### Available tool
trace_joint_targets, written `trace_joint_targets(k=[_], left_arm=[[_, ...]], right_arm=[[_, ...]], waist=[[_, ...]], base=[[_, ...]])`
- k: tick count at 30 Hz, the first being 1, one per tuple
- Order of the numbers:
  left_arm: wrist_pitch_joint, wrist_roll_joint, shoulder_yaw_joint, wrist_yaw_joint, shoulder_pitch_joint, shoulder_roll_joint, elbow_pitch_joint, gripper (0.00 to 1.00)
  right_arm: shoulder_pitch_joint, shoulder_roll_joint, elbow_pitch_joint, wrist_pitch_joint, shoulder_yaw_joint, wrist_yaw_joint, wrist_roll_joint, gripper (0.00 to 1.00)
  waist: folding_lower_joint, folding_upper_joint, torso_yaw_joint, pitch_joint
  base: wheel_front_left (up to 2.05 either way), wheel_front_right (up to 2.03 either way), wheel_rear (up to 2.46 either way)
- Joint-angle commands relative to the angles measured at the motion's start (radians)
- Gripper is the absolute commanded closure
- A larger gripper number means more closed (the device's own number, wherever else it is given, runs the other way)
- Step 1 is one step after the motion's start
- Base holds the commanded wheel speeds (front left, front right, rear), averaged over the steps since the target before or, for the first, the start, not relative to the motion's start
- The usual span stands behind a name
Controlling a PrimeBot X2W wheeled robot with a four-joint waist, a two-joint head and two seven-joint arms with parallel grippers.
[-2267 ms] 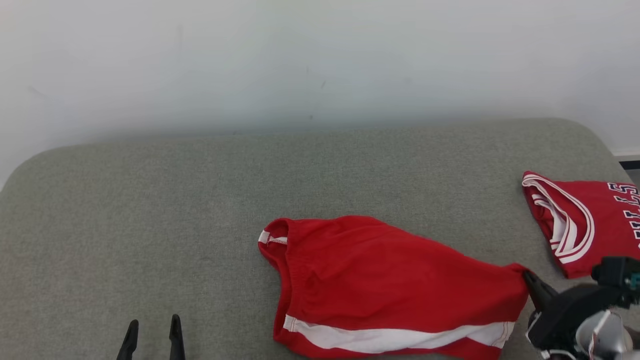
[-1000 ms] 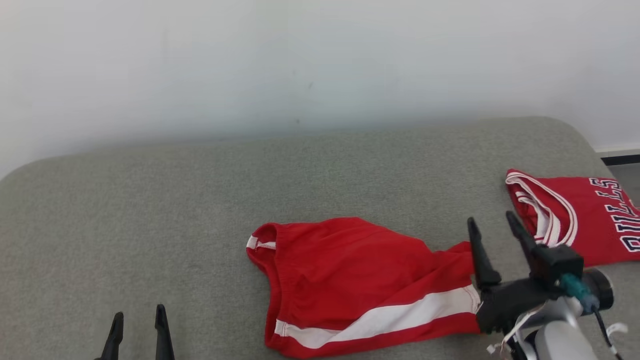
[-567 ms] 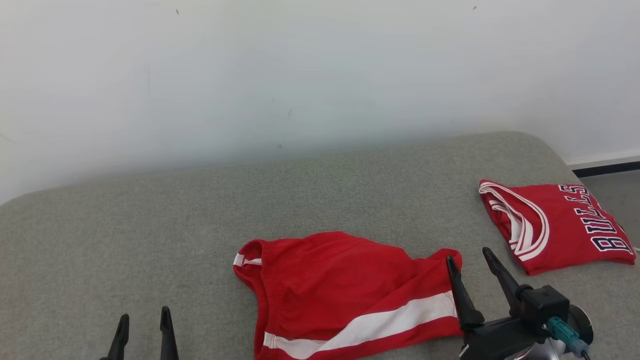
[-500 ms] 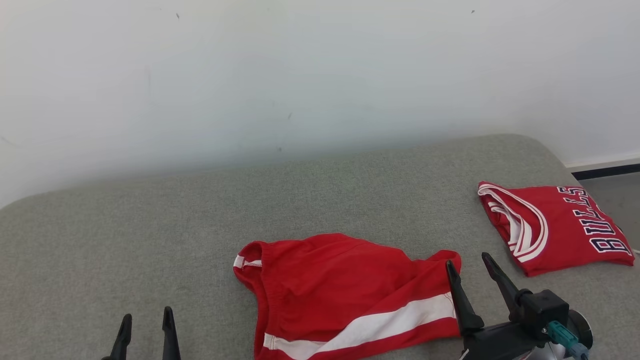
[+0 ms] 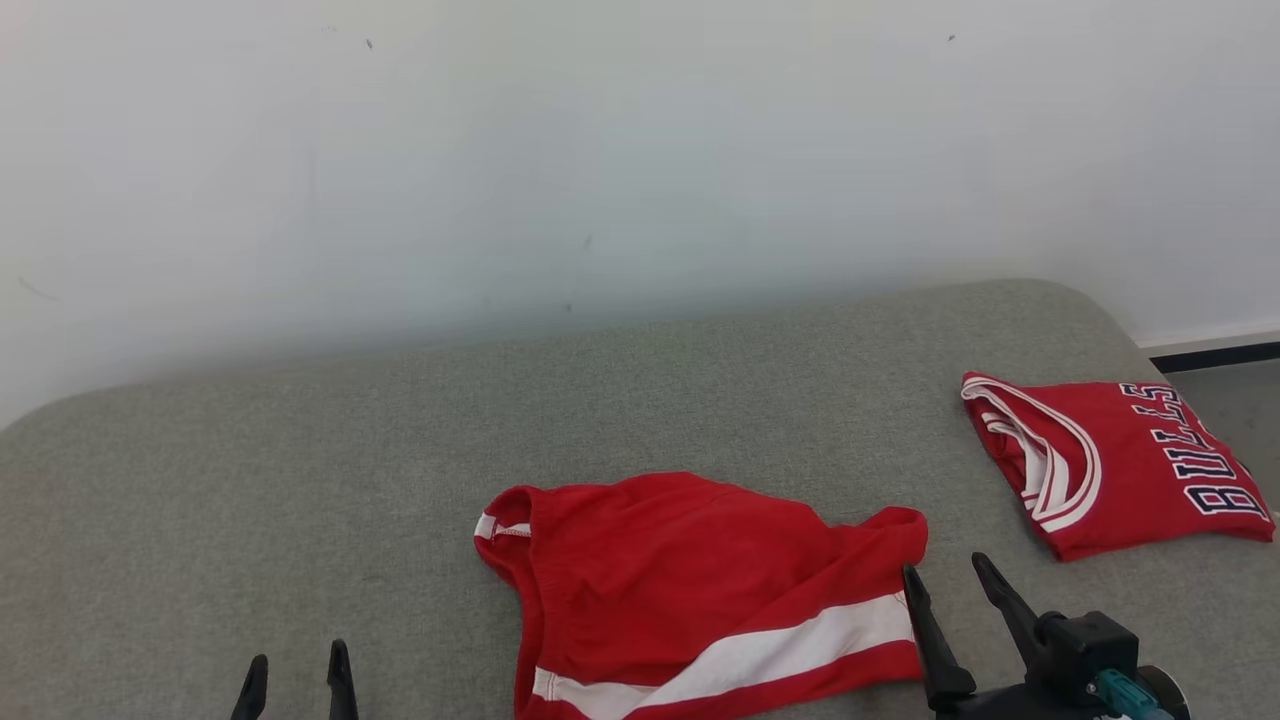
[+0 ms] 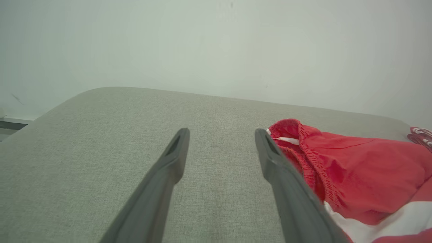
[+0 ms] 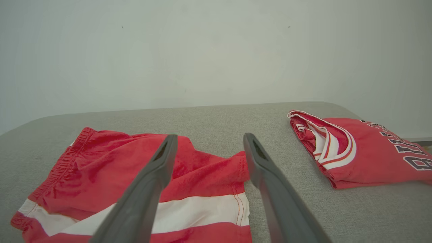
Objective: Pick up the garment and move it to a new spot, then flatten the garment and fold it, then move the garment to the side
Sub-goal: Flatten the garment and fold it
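Cushion (image 5: 250,480) left half bare; shorts (image 5: 680,560) centre, folded jersey (image 5: 1130,470) far right; wall (image 5: 640,150) behind.

A grey fabric-covered worktop (image 5: 300,480) with rounded corners stands against a pale wall. Rumpled red shorts (image 5: 680,570) with a white stripe lie near its front middle. A folded red jersey (image 5: 1130,470) lies well apart at its right edge.
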Motion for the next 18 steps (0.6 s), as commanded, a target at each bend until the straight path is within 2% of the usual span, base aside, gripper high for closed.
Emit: trace_joint_targets(k=[1, 14, 18], left_arm=[[-0.002, 0.009, 0.005, -0.001, 0.006, 0.0, 0.003, 0.0], [-0.002, 0.021, 0.009, -0.015, -0.014, 0.0, 0.02, 0.0], [0.0, 0.016, -0.015, -0.039, -0.032, 0.001, 0.03, 0.0]], right_arm=[[0.015, 0.001, 0.002, 0.001, -0.006, -0.003, 0.003, 0.0], [0.01, 0.019, -0.004, 0.012, -0.009, -0.003, 0.0, 0.0], [-0.007, 0.007, -0.006, 0.015, -0.012, -0.003, 0.005, 0.0]], waist=[[0.0, 0.0, 0.004, 0.002], [0.0, 0.0, 0.002, 0.026], [0.0, 0.0, -0.002, 0.037]], base=[[0.0, 0.0, 0.0], [0.0, 0.0, 0.0], [0.0, 0.0, 0.0]])
